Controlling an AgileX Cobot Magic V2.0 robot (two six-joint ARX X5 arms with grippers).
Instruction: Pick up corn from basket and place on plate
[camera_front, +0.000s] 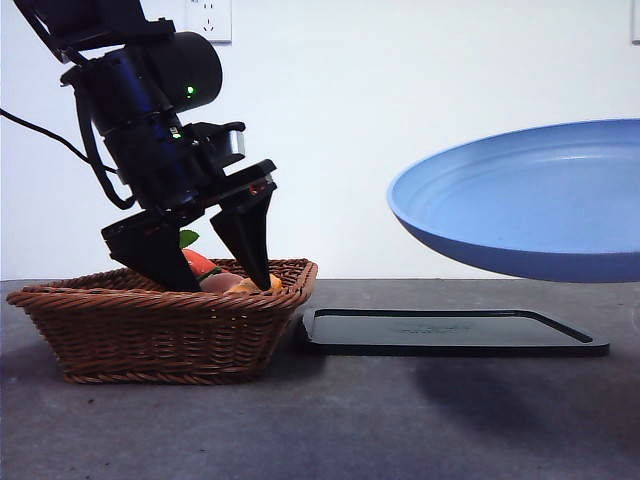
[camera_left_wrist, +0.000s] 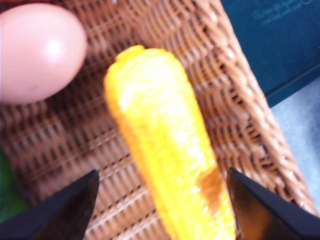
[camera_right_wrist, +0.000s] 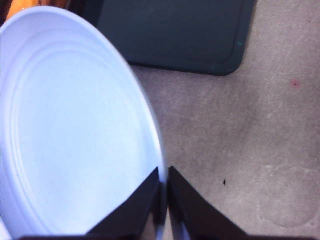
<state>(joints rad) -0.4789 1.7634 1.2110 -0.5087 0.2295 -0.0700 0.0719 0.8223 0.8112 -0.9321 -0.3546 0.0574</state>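
The left gripper (camera_front: 212, 278) reaches down into the wide dark-brown woven wicker basket (camera_front: 120, 330) at the left of the table, its two black jaws spread wide apart. In the left wrist view the long orange-yellow bumpy corn cob (camera_left_wrist: 167, 155) lies on the basket floor between those jaws, near the basket's braided side wall, untouched by either jaw. A round pinkish-tan egg-like piece (camera_left_wrist: 37, 52) sits just beside the cob's tapered end, and a red-orange carrot-like piece with green leaves (camera_front: 197, 260) shows over the rim in the front view.

The right gripper (camera_right_wrist: 164, 200) has its jaws pinched together on the rim of the large round light-blue plate (camera_front: 530, 200), holding it tilted in the air to the right, above the flat black rectangular tray (camera_front: 450, 332) and well apart from the basket.

The step in hand looks like the grasp of the cob. To do it well, the jaws should drop until they straddle the cob's thick middle, square across its length, and close evenly. The glossy tapered shape will likely squirt out of a grip near an end. One jaw has little room beside the basket wall, so the descent should stay clear of the wicker and of the egg-like piece.
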